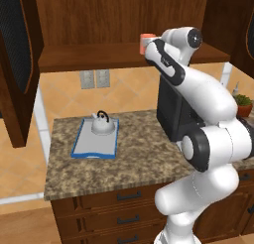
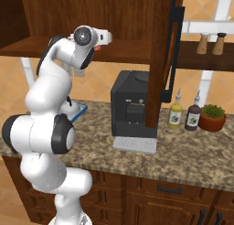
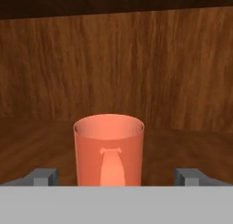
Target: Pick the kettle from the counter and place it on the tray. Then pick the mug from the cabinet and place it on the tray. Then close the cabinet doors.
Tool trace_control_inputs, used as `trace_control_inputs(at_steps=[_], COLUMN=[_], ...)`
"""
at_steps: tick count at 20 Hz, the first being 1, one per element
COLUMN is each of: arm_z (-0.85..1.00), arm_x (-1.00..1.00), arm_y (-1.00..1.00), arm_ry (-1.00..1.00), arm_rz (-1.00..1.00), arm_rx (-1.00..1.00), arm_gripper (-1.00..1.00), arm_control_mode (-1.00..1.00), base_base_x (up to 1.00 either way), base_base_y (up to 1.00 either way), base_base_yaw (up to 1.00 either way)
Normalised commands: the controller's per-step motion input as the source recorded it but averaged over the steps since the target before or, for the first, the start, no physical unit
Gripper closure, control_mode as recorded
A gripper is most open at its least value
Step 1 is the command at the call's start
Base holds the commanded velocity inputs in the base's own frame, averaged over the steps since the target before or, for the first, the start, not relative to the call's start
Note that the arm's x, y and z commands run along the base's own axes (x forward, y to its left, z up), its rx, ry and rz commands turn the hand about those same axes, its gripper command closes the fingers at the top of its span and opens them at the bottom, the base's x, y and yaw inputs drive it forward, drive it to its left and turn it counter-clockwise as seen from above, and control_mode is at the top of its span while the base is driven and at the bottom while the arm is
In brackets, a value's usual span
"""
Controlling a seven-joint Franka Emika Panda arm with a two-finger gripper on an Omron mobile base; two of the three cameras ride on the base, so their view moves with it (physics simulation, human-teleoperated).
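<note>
The orange-red cylindrical mug (image 3: pixel 109 150) stood upright on the dark wooden cabinet shelf (image 3: pixel 41 141), handle facing the camera, right between the gripper's (image 3: pixel 116 176) two grey fingertips (image 3: pixel 44 176). Fingers were spread wide, gripping nothing. No writing on it that I could see.

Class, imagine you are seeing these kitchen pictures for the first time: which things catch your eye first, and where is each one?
The orange-red mug stands upright on the cabinet shelf, handle facing the camera, framed between the fingertips of the open gripper. On the counter, the silver kettle sits on the blue-rimmed tray. A black coffee machine stands further along the counter.
</note>
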Motion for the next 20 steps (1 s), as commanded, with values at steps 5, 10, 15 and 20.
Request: trace_control_inputs(at_steps=[5, 10, 15, 20], arm_z=[-0.08, -0.08, -0.09, 0.00], arm_x=[0.33, 0.20, 0.00, 0.00], arm_y=[0.21, 0.02, 0.00, 0.00], arm_ry=[0.00, 0.03, 0.03, 0.00], arm_rz=[0.00, 0.00, 0.00, 0.00], arm_rx=[0.00, 0.00, 0.00, 0.00], arm_gripper=[-1.00, 1.00, 1.00, 1.00], arm_control_mode=[-1.00, -1.00, -1.00, -1.00], base_base_x=[0.00, 0.00, 0.00, 0.00], base_base_y=[0.00, 0.00, 0.00, 0.00], base_base_yaw=[0.00, 0.00, 0.00, 0.00])
